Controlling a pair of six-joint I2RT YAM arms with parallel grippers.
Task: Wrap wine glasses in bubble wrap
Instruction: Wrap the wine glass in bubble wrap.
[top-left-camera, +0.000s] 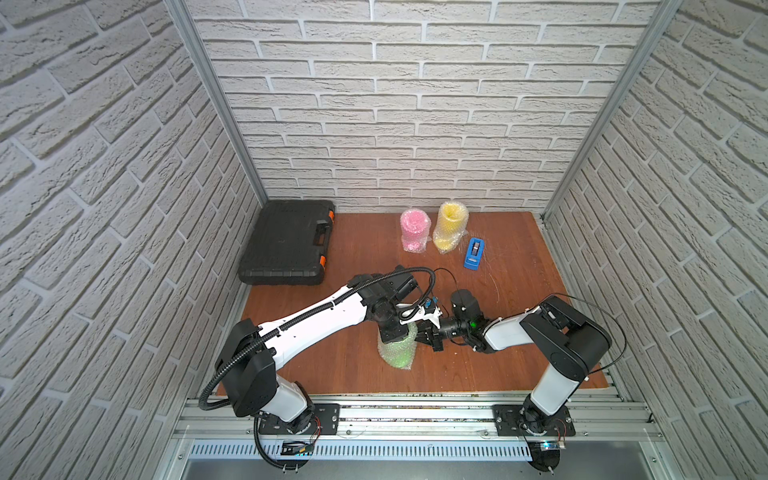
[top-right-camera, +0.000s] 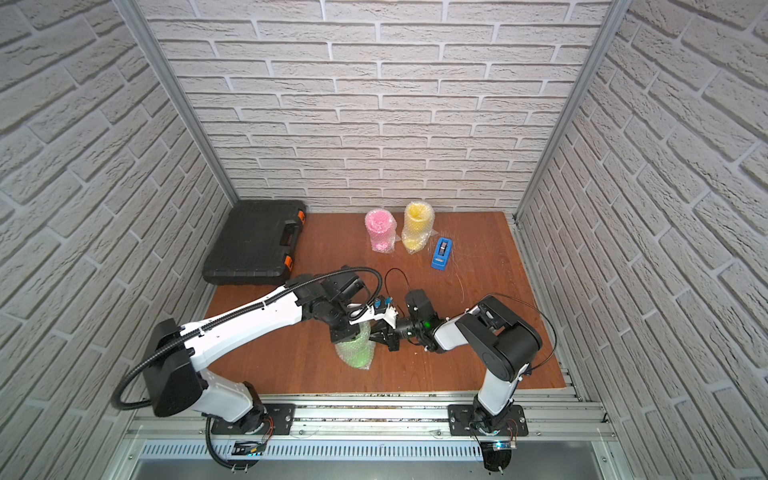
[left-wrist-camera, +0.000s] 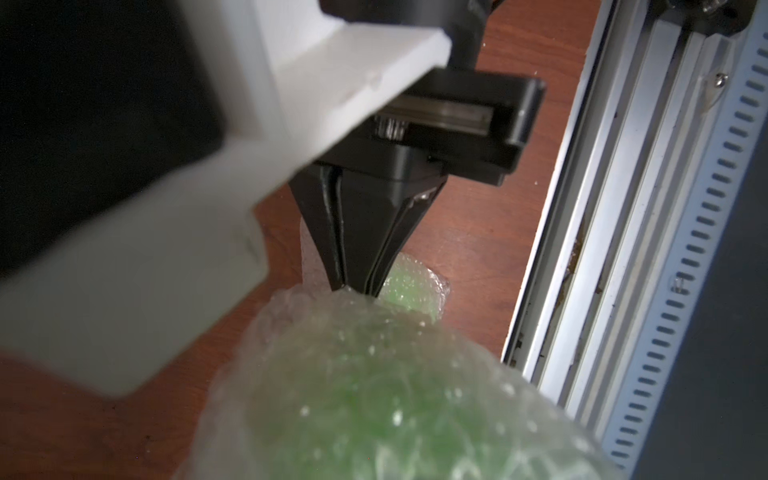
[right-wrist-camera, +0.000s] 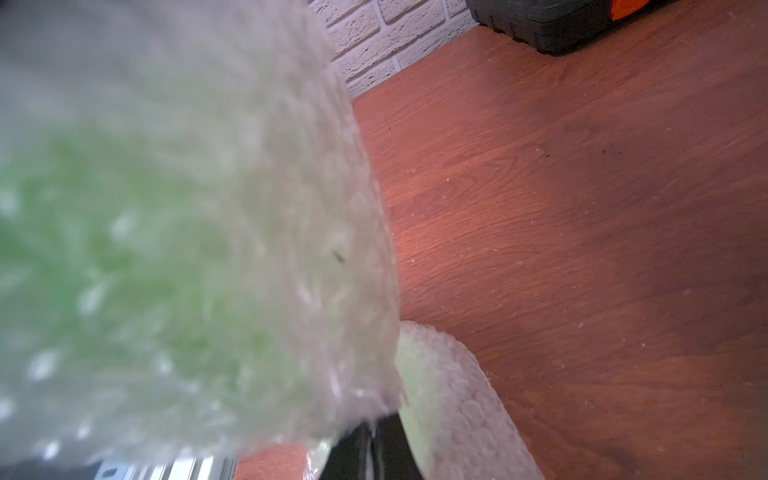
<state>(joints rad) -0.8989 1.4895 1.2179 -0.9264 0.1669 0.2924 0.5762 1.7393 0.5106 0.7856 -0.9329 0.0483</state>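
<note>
Table (top-left-camera: 532, 257): wood grain is seen, smooth, faintly glossy, finely scratched at the far right.
Bubble wrap (left-wrist-camera: 374, 395): clear whitish plastic, bubbled, glinting.
Case (top-left-camera: 286, 245): black plastic, matt, pebbled.
Tape dispenser (top-left-camera: 473, 253): blue plastic, smooth.
Walls (top-left-camera: 415, 104): brick relief, rough, matt.
Rail (top-left-camera: 415, 411): ribbed bare metal, satin.
Left arm (top-left-camera: 324, 320): smooth white and matt black plastic shells.

top views: high, downward, same whole scene | wrist views: close, both on lime green bubble-wrapped plastic goblet (left-wrist-camera: 374, 415)
</note>
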